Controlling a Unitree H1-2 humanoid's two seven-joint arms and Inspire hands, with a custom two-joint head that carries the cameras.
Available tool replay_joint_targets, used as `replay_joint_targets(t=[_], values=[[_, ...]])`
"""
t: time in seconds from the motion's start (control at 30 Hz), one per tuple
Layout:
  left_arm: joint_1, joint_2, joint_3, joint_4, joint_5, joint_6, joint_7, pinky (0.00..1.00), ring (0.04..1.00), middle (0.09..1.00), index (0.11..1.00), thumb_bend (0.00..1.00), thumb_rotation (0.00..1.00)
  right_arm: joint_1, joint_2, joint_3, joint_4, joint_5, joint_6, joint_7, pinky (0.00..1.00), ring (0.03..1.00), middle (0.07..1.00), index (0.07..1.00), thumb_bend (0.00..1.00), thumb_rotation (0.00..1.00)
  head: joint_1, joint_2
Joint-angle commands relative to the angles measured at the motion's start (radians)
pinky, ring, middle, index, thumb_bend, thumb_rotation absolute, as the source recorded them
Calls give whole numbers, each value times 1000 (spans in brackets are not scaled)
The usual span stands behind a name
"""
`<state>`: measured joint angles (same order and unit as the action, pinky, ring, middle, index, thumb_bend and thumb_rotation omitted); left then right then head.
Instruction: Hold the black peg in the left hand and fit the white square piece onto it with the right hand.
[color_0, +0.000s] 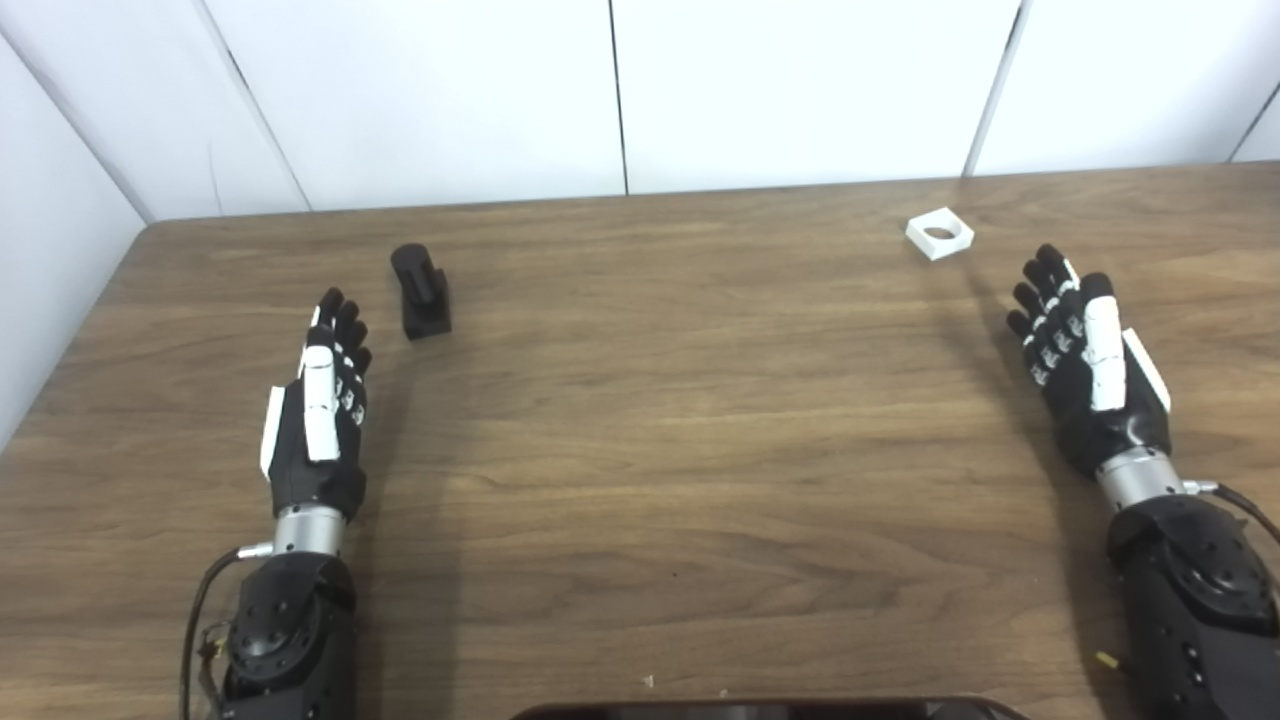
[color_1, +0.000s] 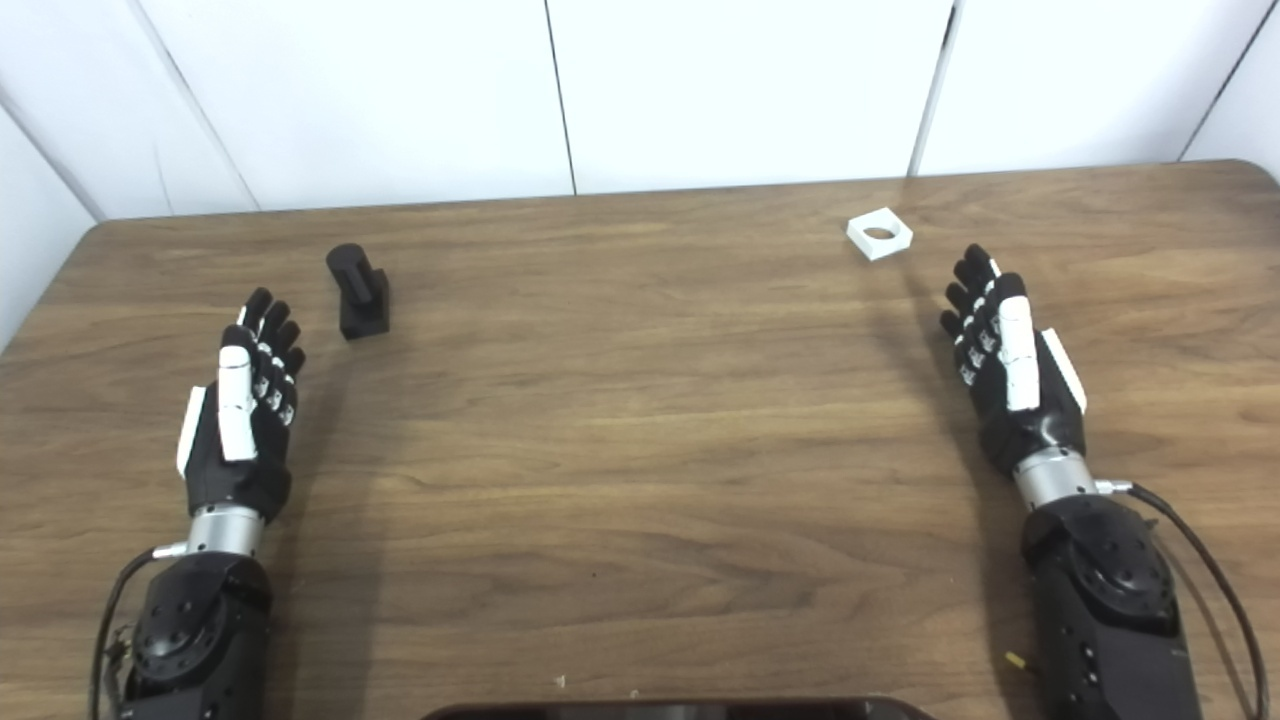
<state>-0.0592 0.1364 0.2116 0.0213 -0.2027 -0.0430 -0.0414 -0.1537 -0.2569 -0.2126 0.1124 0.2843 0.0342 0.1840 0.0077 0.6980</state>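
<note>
Both hands hover empty over the wooden table (color_0: 640, 450) in the left eye view: left hand (color_0: 322, 410) and right hand (color_0: 1090, 365), fingers extended. Right eye view: black peg (color_1: 360, 290) on its base, cylinder leaning toward the far-left corner; white square piece (color_1: 879, 233) lies flat, hole up, beyond the right hand.

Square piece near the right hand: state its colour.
White, square piece with a round hole, clearest in the left eye view.

One black peg (color_0: 420, 293), table's 10 o'clock area. One white square piece (color_0: 939, 233), 1 o'clock, single round hole. Two hands: left hand (color_0: 322, 410) at 8 o'clock, right hand (color_0: 1087, 365) at 3 o'clock. One wooden table (color_0: 680, 420). One dark object (color_0: 770, 709), 6 o'clock edge.
</note>
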Motion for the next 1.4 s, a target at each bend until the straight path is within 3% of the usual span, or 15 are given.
replay_joint_targets(t=[0.0,0.33,0.47,0.6,0.77,0.9,1.13,1.27,1.37], values=[[-22,13,3,-44,-4,-9,0,1000,1000,1000,1000,482,984,-5,8,0,-8,10,-21,3,1000,1000,1000,1000,498,1000,4,1],[-24,12,-6,-114,61,47,46,1000,1000,1000,1000,422,963,1,6,4,-10,8,-15,7,1000,1000,1000,1000,484,1000,13,2],[-32,14,-10,-158,89,113,67,1000,1000,1000,1000,497,896,1,9,7,-8,4,-14,5,1000,1000,1000,1000,497,1000,11,0],[-45,13,-15,-195,128,159,89,1000,1000,1000,1000,483,815,2,9,9,-1,1,-25,7,1000,1000,1000,1000,499,1000,13,-2],[-66,27,-47,-215,289,212,147,1000,1000,1000,999,530,793,6,11,7,-1,2,-24,6,1000,1000,1000,1000,499,1000,14,-3],[-90,33,-88,-239,466,322,193,1000,1000,1000,994,494,740,9,11,6,2,4,-26,6,1000,1000,1000,1000,514,1000,16,-4],[-141,24,-131,-216,680,480,251,998,1000,1000,926,599,452,9,13,6,10,0,-34,5,1000,1000,1000,1000,514,1000,21,-10],[-165,25,-158,-184,780,509,278,961,1000,993,876,698,319,7,13,8,16,-4,-37,5,1000,1000,1000,1000,523,1000,23,-14],[-186,19,-165,-150,876,512,280,938,1000,986,851,775,310,3,10,10,21,-3,-34,8,1000,1000,1000,1000,533,1000,24,-19]])
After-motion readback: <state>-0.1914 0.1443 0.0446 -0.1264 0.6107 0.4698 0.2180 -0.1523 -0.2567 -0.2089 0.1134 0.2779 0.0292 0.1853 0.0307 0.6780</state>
